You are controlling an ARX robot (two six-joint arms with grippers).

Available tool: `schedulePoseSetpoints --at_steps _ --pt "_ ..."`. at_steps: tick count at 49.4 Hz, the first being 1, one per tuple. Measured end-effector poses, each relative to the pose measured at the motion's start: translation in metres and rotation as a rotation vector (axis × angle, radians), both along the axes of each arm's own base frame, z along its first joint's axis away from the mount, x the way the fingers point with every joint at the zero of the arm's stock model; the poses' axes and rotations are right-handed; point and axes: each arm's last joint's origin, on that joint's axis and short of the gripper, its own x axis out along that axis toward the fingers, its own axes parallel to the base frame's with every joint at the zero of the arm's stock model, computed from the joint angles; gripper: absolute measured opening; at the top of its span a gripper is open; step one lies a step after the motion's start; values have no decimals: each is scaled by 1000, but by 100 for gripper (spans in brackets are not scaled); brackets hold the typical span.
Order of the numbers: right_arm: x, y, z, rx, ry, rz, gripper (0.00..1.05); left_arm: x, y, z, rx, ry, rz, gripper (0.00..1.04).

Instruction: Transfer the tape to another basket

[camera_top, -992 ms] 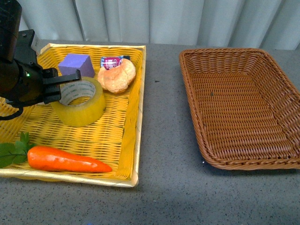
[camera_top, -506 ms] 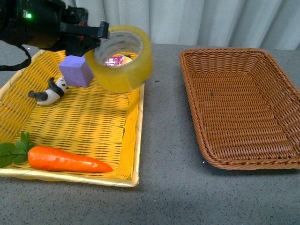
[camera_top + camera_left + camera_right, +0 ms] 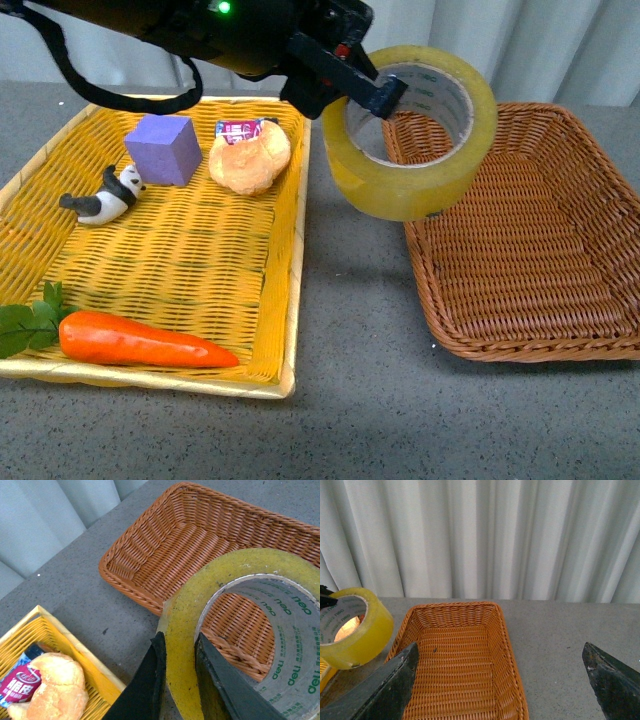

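My left gripper (image 3: 362,88) is shut on the wall of the tape (image 3: 410,135), a wide yellowish roll with a white core and green print. It holds the roll in the air over the left rim of the brown wicker basket (image 3: 520,230), which looks empty. In the left wrist view the two fingers (image 3: 150,680) clamp the tape's wall (image 3: 182,630) with the basket (image 3: 165,545) below. In the right wrist view my right gripper (image 3: 502,680) is open and empty, facing the basket (image 3: 455,670), with the tape (image 3: 355,627) off to one side.
A yellow woven tray (image 3: 280,300) on the left holds a purple cube (image 3: 160,148), a bread roll (image 3: 248,160), a small packet (image 3: 238,130), a panda figure (image 3: 105,195) and a carrot (image 3: 140,342). Grey tabletop (image 3: 350,350) lies between tray and basket. A curtain hangs behind.
My left arm lifted the tape out of the yellow tray and carried it right, from above the tray to over the brown basket's left rim. The bread roll and panda came into view.
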Motion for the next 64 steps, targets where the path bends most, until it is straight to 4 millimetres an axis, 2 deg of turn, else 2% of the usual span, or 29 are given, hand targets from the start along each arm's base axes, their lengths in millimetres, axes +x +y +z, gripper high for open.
schedulePoseSetpoints --at_steps 16,21,24,29,35,41,43,53,64 --pt "0 0 0 -3 2 -3 96 -2 -7 -2 4 -3 -11 14" --pt "2 1 -2 -119 122 -26 96 -2 -7 -2 5 -3 -9 14" --pt "7 2 -1 -223 183 46 96 -2 -7 -2 5 -4 -7 14" --pt "18 3 4 -295 200 142 96 -2 -7 -2 4 -4 -9 14" --pt "40 3 17 -318 181 214 96 -2 -8 -2 4 -4 -9 14" --pt "71 8 28 -313 190 259 96 -2 -8 -2 4 -4 -9 14" --pt "89 12 30 -299 223 292 96 -2 -7 -2 4 -4 -9 14" --pt "144 22 32 -183 355 379 96 -2 -7 -2 4 -4 -8 14" --pt "179 45 26 -108 419 466 96 -2 -7 -2 4 -4 -8 14"
